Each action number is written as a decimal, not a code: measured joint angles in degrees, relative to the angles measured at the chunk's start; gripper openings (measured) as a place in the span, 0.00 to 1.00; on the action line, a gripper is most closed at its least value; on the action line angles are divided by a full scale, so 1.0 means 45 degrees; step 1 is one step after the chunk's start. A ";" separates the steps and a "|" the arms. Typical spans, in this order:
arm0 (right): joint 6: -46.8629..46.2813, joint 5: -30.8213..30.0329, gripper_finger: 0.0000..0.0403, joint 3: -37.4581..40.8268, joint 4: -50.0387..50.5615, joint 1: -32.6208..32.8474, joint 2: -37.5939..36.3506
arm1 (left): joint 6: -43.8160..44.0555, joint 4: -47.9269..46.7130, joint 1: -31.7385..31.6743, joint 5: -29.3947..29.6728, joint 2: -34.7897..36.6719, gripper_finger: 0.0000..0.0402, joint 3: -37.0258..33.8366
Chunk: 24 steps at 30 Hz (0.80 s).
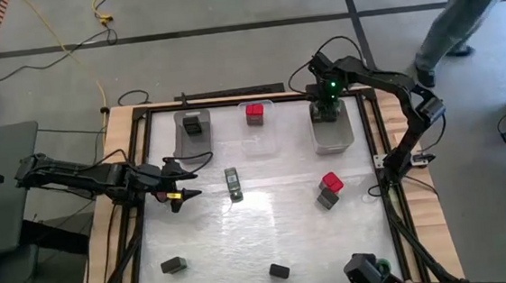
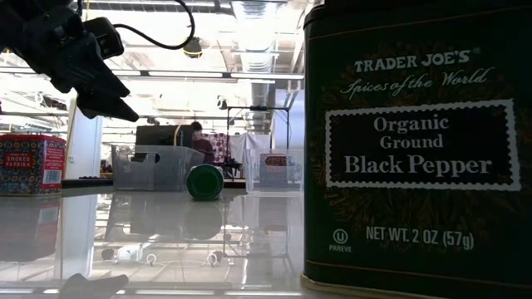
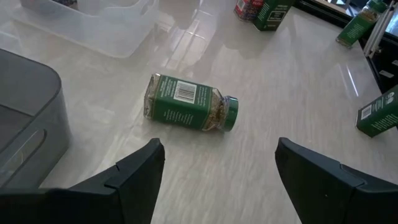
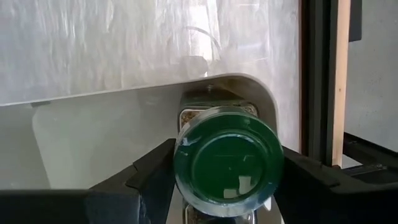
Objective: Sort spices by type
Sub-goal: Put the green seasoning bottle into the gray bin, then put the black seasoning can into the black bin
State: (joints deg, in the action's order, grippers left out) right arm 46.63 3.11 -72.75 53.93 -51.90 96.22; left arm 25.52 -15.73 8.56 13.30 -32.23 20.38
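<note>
My right gripper [image 1: 325, 109] points down over the far right translucent bin [image 1: 343, 137] and is shut on a green-lidded jar [image 4: 227, 163]. My left gripper [image 1: 184, 179] stands open at the table's left, aimed at a second jar [image 3: 189, 111]. That jar lies on its side a short way ahead of the fingers, clear of them. The far left bin [image 1: 183, 138] has a black box [image 1: 194, 124] in it. In the middle bin [image 1: 262, 143] sits a red box [image 1: 254, 114]. My right gripper pinches the jar by the rim of its green lid [image 4: 186, 163], one finger on each side, coming from above and pointing down. The jar stands upright below the fingers inside the bin's corner. Whether its base rests on the bin floor is hidden by the lid.
Loose on the table are a red box [image 1: 331, 181], a black box [image 1: 328, 199] beside it, and two black boxes near the front [image 1: 173, 266] [image 1: 279, 270]. The black pepper box [image 2: 416, 149] fills the low view's right. A person [image 1: 460, 12] walks beyond the far right corner.
</note>
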 joint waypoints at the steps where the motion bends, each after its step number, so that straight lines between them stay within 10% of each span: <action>1: 0.0078 0.0000 0.65 0.0001 0.0008 0.0000 -0.0104 | 0.0000 -0.0004 0.0000 0.0000 -0.0005 0.73 0.0000; 13: 0.0131 -0.0010 0.65 -0.0010 0.0115 0.0011 -0.2240 | 0.0000 -0.0010 0.0000 0.0000 -0.0005 0.73 0.0000; 24: -0.5420 -0.0005 0.65 -0.0010 0.0449 0.1234 -0.4472 | 0.0000 -0.0010 0.0000 0.0000 -0.0004 0.73 0.0000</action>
State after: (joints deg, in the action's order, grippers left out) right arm 22.24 3.09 -72.79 55.95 -46.35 76.09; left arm 25.52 -15.77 8.55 13.30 -32.25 20.38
